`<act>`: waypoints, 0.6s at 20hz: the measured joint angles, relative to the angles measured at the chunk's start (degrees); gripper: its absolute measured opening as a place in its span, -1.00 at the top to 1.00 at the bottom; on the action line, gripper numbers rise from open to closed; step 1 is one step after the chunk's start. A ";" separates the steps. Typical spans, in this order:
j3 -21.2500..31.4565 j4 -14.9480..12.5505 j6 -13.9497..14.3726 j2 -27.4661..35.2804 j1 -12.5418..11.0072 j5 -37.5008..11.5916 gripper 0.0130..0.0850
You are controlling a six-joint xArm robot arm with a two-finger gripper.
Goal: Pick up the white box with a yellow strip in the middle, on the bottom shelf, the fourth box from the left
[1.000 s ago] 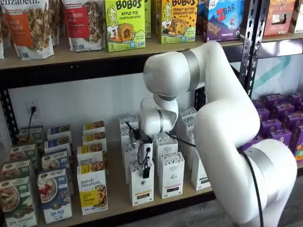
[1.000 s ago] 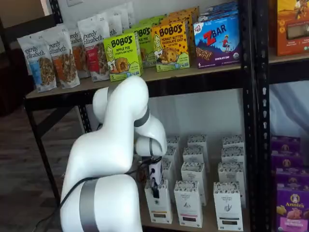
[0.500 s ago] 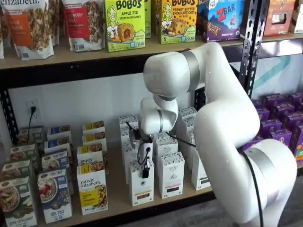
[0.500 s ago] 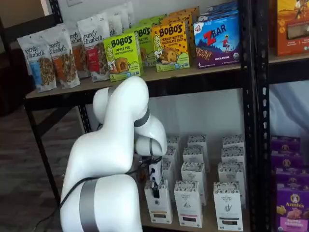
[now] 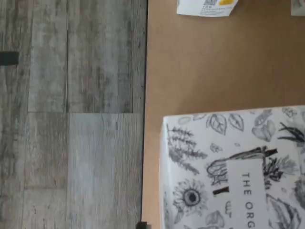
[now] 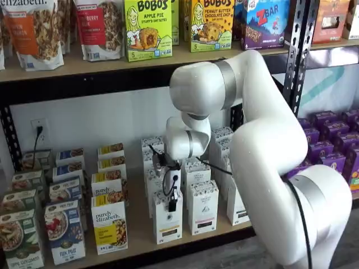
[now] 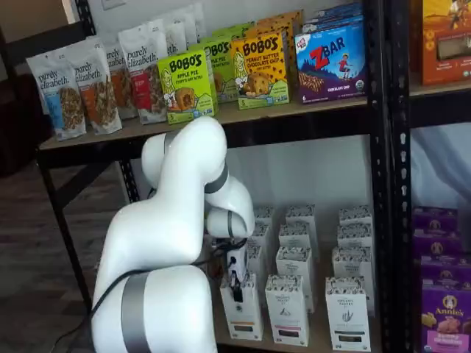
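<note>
The white box stands at the front of the bottom shelf, with a black-speckled top and a thin yellowish strip low on its front. It also shows in a shelf view. My gripper hangs right over the box's top, its black fingers down at the box's upper front; it also shows in a shelf view. No gap between the fingers shows, and I cannot tell whether they hold the box. The wrist view shows the box's patterned top close up on the tan board.
White cartons with dark strips stand right beside the box and in rows behind. A purely elizabeth box stands to its left. The upper shelf board hangs above the arm. A black rack post and purple boxes are at the right.
</note>
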 joint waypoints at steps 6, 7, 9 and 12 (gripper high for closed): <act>0.30 0.09 -0.22 -0.22 -0.14 0.03 -0.56; 0.32 0.14 -0.27 -0.25 -0.16 0.06 -0.44; 0.41 0.45 -0.56 -0.32 -0.17 0.03 -0.33; 0.36 0.61 -0.69 -0.36 -0.17 0.22 -0.11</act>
